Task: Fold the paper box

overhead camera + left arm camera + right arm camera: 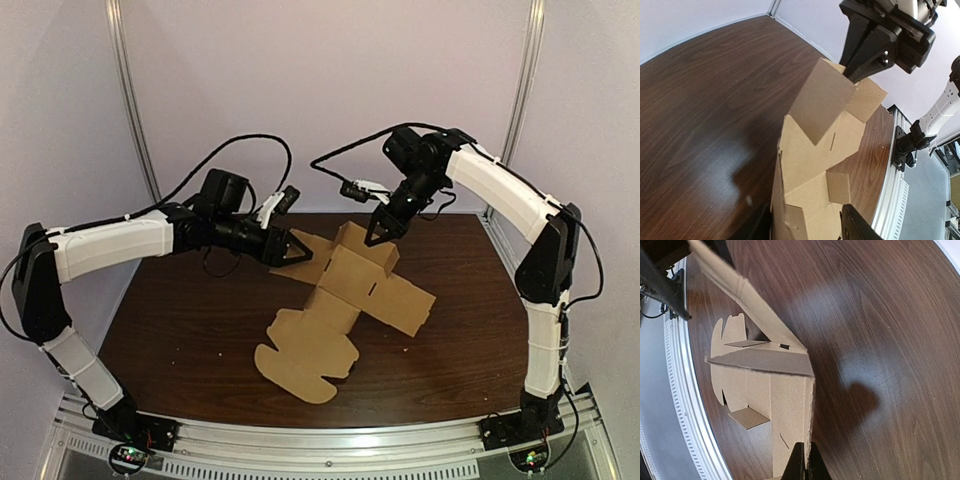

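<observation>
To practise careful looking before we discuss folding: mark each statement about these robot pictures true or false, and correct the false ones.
1. The right pincer is closed on an edge of the paper box. True.
2. The paper box is completely folded shut. False: it is only partly raised, and a scalloped flap lies flat on the table.
3. The table has a dark, wood-grained top. True.
4. The left pincer hangs well clear of the paper box. False: its fingers sit on either side of the cardboard.
</observation>
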Controlling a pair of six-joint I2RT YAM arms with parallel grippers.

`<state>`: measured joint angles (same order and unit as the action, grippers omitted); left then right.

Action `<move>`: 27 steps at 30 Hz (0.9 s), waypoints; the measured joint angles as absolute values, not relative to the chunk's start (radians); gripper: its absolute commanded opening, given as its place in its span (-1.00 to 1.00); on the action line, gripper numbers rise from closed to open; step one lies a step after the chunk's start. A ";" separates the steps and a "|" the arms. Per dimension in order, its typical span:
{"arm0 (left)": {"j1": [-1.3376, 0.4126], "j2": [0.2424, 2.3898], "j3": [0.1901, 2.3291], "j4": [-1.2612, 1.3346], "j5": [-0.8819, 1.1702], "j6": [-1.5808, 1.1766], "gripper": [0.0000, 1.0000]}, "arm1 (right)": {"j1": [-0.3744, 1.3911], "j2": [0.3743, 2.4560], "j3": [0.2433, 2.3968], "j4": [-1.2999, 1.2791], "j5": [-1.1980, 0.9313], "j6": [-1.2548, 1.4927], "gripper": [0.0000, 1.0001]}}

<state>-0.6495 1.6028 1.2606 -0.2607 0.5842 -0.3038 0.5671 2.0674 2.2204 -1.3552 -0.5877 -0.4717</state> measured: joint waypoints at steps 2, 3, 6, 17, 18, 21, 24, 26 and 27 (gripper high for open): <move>-0.667 1.618 1.261 -0.255 0.588 -0.305 0.09 | 0.567 2.069 2.220 -1.356 -0.561 -0.478 -1.00; -0.672 1.627 1.261 -0.257 0.587 -0.304 0.11 | 0.567 2.069 2.220 -1.355 -0.543 -0.487 -1.00; -0.671 1.625 1.259 -0.263 0.558 -0.288 0.16 | 0.567 2.070 2.218 -1.354 -0.479 -0.513 -1.00; -0.633 1.488 1.087 -0.216 0.326 -0.286 0.19 | 0.625 2.070 2.023 -1.306 -0.167 -0.636 -1.00; -0.619 1.480 1.048 -0.200 0.289 -0.300 0.19 | 0.630 2.070 2.002 -1.295 -0.146 -0.645 -1.00; -0.571 1.489 0.946 -0.152 0.217 -0.355 0.19 | 0.651 2.067 1.928 -1.213 -0.065 -0.674 -1.00; -0.539 1.520 0.887 -0.113 0.167 -0.400 0.18 | 0.675 2.045 1.850 -1.108 0.012 -0.707 -1.00; -0.536 1.550 0.884 -0.086 0.154 -0.416 0.18 | 0.686 2.020 1.811 -1.048 0.045 -0.732 -1.00; -0.537 1.569 0.886 -0.061 0.152 -0.423 0.18 | 0.691 2.003 1.790 -1.010 0.062 -0.748 -1.00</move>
